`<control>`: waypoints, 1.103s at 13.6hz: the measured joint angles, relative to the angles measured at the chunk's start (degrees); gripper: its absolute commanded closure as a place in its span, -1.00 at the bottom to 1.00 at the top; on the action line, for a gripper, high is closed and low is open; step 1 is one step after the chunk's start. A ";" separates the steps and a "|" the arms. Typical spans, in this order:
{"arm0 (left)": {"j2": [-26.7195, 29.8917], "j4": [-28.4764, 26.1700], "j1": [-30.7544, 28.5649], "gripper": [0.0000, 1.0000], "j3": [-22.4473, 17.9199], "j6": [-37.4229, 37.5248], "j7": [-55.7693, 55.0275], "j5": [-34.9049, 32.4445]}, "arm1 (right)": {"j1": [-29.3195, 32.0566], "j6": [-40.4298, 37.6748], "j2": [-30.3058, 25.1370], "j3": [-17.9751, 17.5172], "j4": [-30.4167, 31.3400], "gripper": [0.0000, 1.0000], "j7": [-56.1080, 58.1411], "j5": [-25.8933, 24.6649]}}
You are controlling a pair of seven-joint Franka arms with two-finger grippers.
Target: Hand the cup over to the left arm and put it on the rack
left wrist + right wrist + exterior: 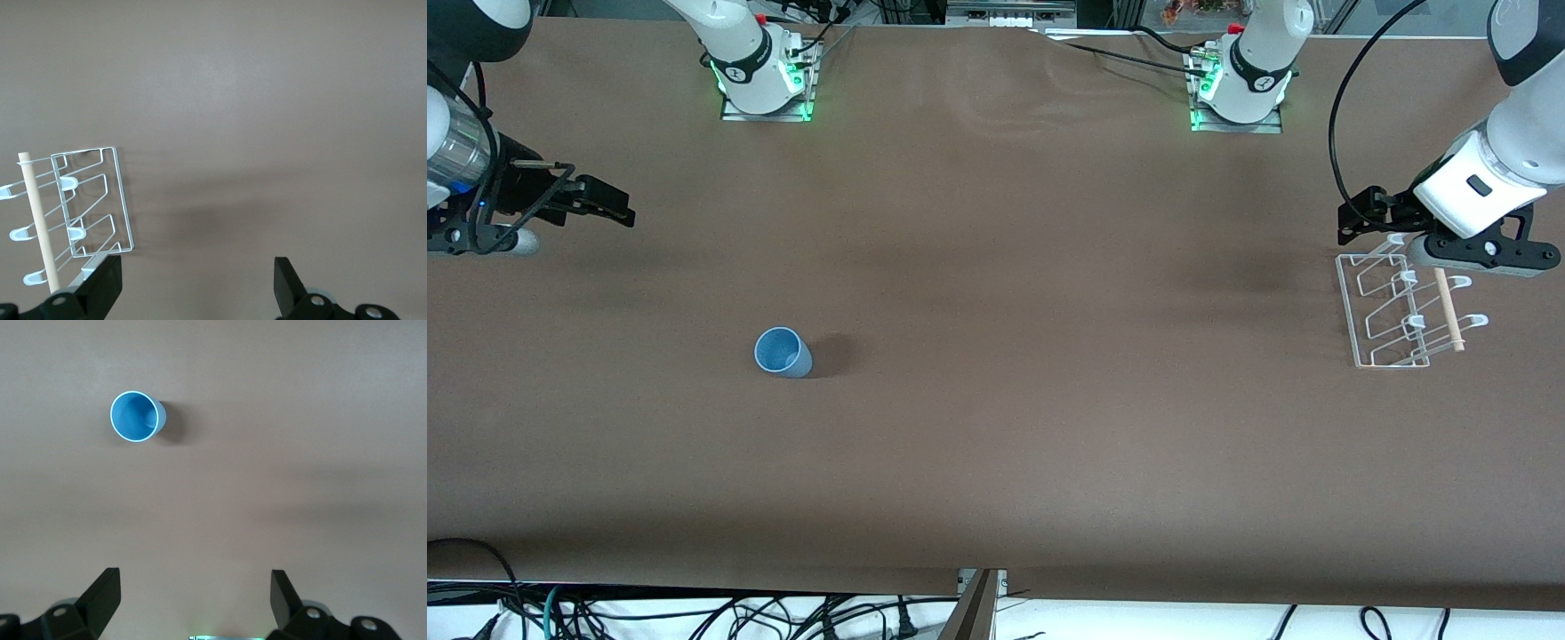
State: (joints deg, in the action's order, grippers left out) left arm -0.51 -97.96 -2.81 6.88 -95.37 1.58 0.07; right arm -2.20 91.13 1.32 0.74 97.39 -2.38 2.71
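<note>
- The small light-blue plastic cup stands upright, lower left of centre on the brown desk, untouched
- Right pincer, at the left edge, fingers apart, should descend straddling the rim
- Left pincer, fingers apart, waits over the white wire rack at right

High front camera; two downward-facing wrist cameras.
</note>
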 measured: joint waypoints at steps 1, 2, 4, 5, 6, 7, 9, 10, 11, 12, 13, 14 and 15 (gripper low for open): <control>0.00 0.00 -0.01 -1.00 0.00 0.00 0.00 0.00 | -0.42 0.10 0.99 -0.01 0.07 -0.99 0.00 0.00; -0.01 0.00 -0.01 -1.00 0.00 0.00 0.00 0.00 | -1.00 0.61 2.54 -0.02 0.16 -0.99 0.00 0.00; -0.03 0.00 -0.02 -1.00 0.00 0.00 0.00 0.00 | -2.12 3.81 6.89 -0.08 0.28 -0.98 0.27 0.00; -0.04 0.00 -0.02 -1.00 0.00 -0.01 0.00 0.00 | -2.58 6.48 9.46 -0.09 0.32 -0.99 0.81 0.00; -0.04 0.01 -0.03 -1.00 0.00 -0.02 0.00 0.00 | -3.02 9.27 12.03 -0.12 0.35 -0.99 1.22 0.00; -0.05 0.00 -0.03 -1.00 0.00 -0.03 0.00 0.00 | -3.51 12.19 14.69 -0.13 0.38 -0.98 1.35 0.00; -0.06 0.01 -0.03 -1.00 0.00 -0.04 0.00 0.00 | -4.27 17.55 19.64 -0.14 0.39 -0.99 1.36 -0.01; -0.06 0.01 -0.03 -1.00 0.00 -0.04 0.00 0.00 | -4.66 19.79 21.85 -0.14 0.33 -0.98 1.36 -0.01; -0.06 0.00 -0.04 -1.00 0.00 -0.04 0.00 0.00 | -5.33 21.42 23.87 -0.15 0.23 -0.98 1.36 -0.07; -0.06 0.00 -0.04 -1.00 0.00 -0.05 0.00 0.00 | -6.05 22.34 25.39 -0.16 0.08 -0.98 1.36 -0.16; -0.06 0.00 -0.04 -1.00 0.00 -0.05 0.00 0.00 | -6.61 22.89 26.38 -0.16 -0.05 -0.98 1.34 -0.22; -0.06 0.00 -0.05 -1.00 0.00 -0.05 0.00 0.00 | -6.90 23.19 27.00 -0.15 -0.09 -0.98 1.34 -0.23; -0.06 0.00 -0.05 -1.00 0.00 -0.05 0.00 0.00 | -6.97 23.32 27.38 -0.15 -0.11 -0.98 1.34 -0.25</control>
State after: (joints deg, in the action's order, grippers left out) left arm -0.58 -97.96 -2.86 6.88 -95.42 1.58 0.07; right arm -9.16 114.44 28.70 0.59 97.28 -1.04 2.46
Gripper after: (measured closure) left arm 0.000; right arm 0.004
